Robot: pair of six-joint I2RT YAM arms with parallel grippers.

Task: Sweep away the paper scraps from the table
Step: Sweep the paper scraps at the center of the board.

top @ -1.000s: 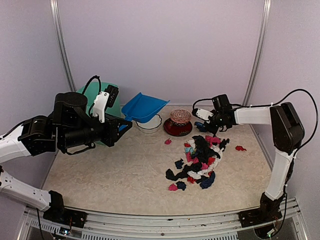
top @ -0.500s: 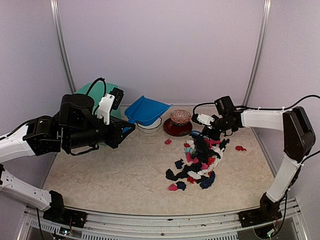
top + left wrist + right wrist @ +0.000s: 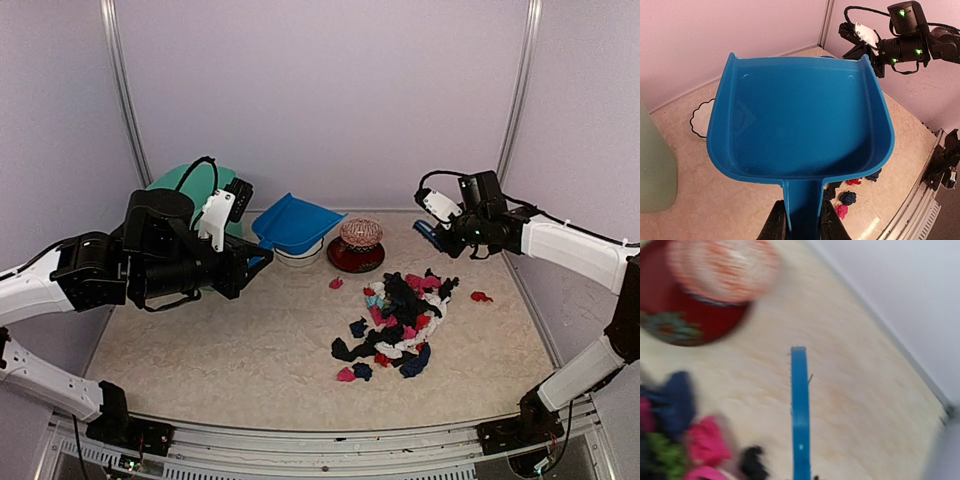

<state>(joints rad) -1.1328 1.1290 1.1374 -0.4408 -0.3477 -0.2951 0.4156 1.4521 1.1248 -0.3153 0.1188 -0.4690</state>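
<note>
The paper scraps [image 3: 400, 322] lie heaped right of the table's middle, mostly black with pink, red, white and blue ones. One red scrap [image 3: 481, 296] and one pink scrap [image 3: 336, 283] lie apart from the heap. My left gripper [image 3: 254, 259] is shut on the handle of the blue dustpan [image 3: 292, 222], held above the table at the back left; in the left wrist view the fingers [image 3: 774, 225] clamp the handle of the dustpan [image 3: 800, 125], with scraps [image 3: 846, 198] below it. My right gripper [image 3: 447, 228] is shut on the small blue brush [image 3: 424, 236], raised behind the heap. The brush [image 3: 799, 410] hangs above bare table, scraps [image 3: 700, 440] at lower left.
A red dish [image 3: 355, 258] holding a patterned ball [image 3: 361, 233] stands behind the heap, next to a white bowl [image 3: 298, 254] under the dustpan. A teal container [image 3: 190, 188] stands at the back left. Walls close three sides; a metal rail [image 3: 330, 440] runs along the front.
My right arm has lifted the brush off the heap's far edge and drawn it up and to the right. My left arm has carried the dustpan slightly rightward.
</note>
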